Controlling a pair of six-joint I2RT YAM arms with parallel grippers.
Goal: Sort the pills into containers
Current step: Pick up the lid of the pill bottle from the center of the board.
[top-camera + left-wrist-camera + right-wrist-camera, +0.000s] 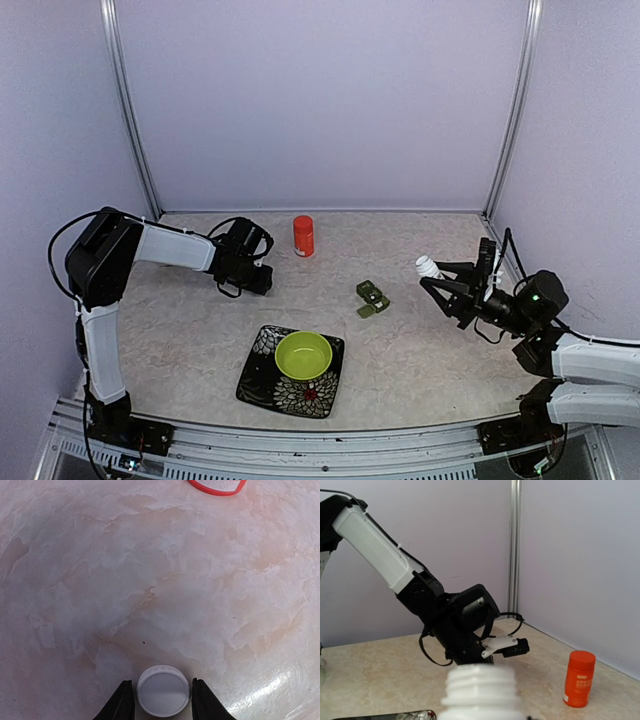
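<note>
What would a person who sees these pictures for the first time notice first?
Probably the lime-green bowl on its dark flowered plate, near the front of the table, and the orange bottle standing upright farther back. Next, the right claw holds an uncapped white bottle at the right side, while a white cap sits between the fingers of the left claw.

i count one lime-green bowl (304,355) on one plate (262,375); behind the bowl one orange bottle (303,236), one green pillbox (372,297); also one white bottle (428,266), one white cap (163,690).
</note>
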